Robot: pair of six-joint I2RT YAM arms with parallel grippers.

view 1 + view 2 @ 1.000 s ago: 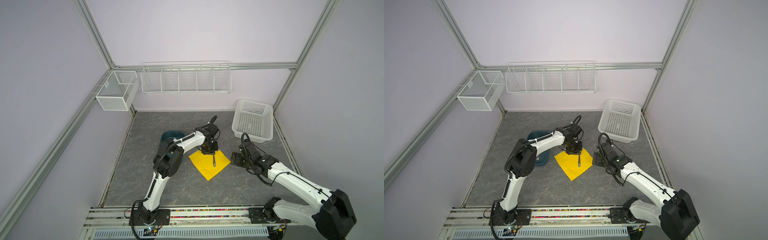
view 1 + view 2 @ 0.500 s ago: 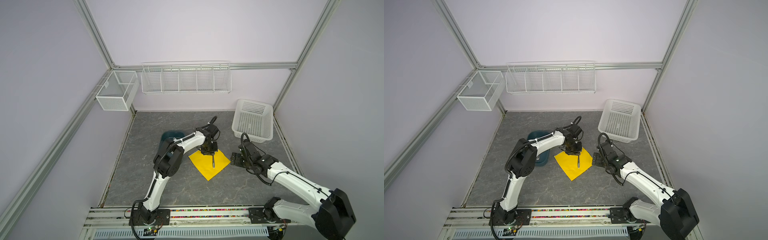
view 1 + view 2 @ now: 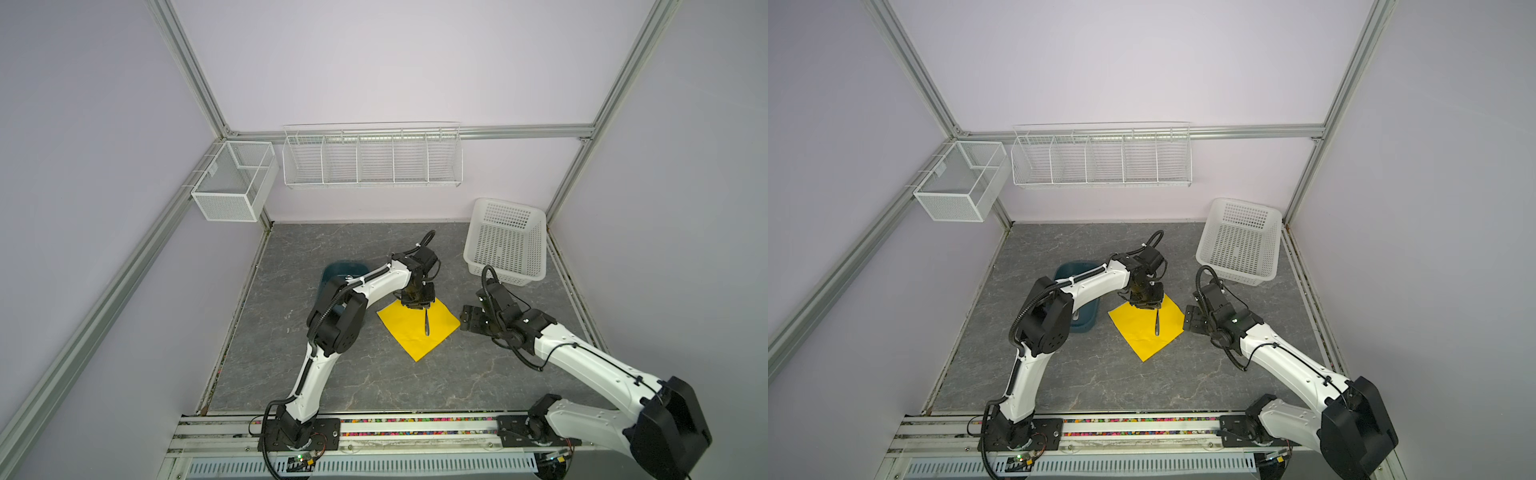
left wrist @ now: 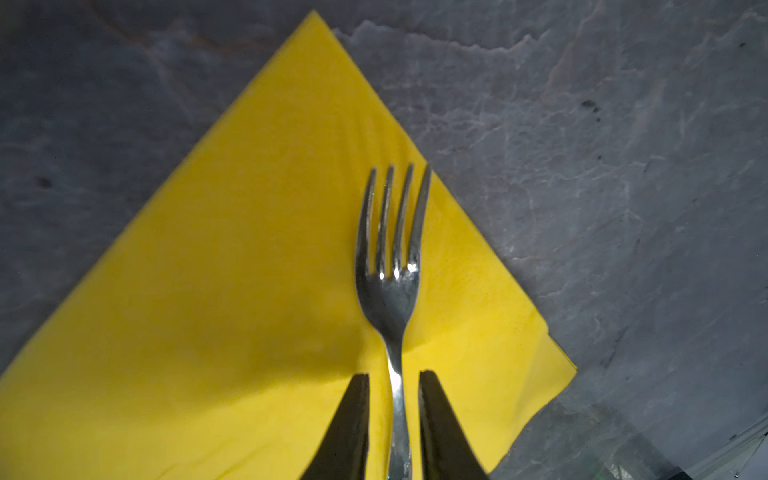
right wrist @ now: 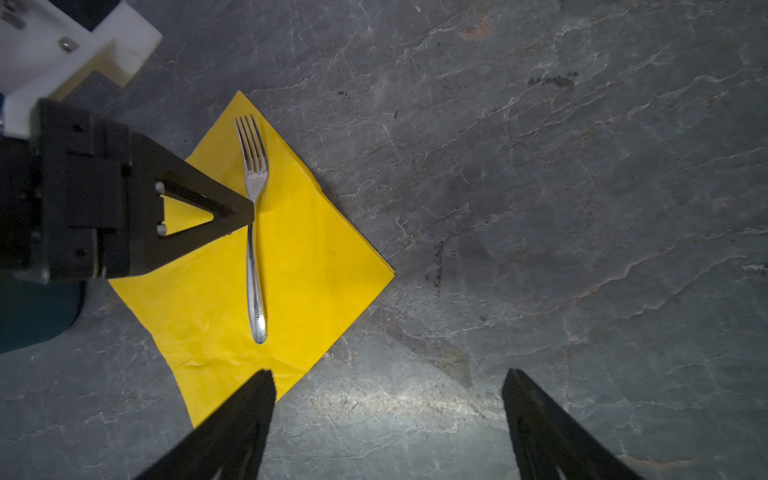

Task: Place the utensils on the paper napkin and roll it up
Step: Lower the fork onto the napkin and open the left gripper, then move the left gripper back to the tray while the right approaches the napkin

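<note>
Grey, stone-patterned tabletop (image 3: 332,374) fills the floor of a cell with pale walls and an aluminium frame. Fixed to the walls are a white wire rack (image 3: 372,158) and a white mesh box (image 3: 232,183). A white perforated plastic basket (image 3: 505,245) stands at the rear right of the tabletop.

**Paper napkin.** The yellow paper napkin (image 3: 411,332) (image 3: 1142,328) lies flat and unrolled near the middle of the tabletop. In both top views it sits diamond-wise, with one corner toward the front rail. A teal tub (image 3: 1084,320), partly covered by the left arm, stands just beside it on the left.

**Utensils.** One utensil is visible on the napkin: a silver fork (image 4: 388,270) (image 5: 254,232). It rests flat on the sheet. Its tines reach close to one edge of the napkin; its handle crosses the middle area. In a top view only part of the fork (image 3: 426,324) shows below the gripper.

**Left gripper.** The left gripper (image 4: 393,378) (image 3: 417,301) points down over the fork, close to the neck. Its jaws are released: they stand narrowly parted on either side of the handle, and yellow paper shows between each finger and the metal. The fork is not clamped.

**Right gripper.** The right gripper (image 5: 388,378) (image 3: 467,320) is held low beside the right corner of the napkin. Its jaws are spread wide and hold nothing. In the right wrist view one fingertip overlaps a napkin corner; whether it touches the paper cannot be determined.
</note>
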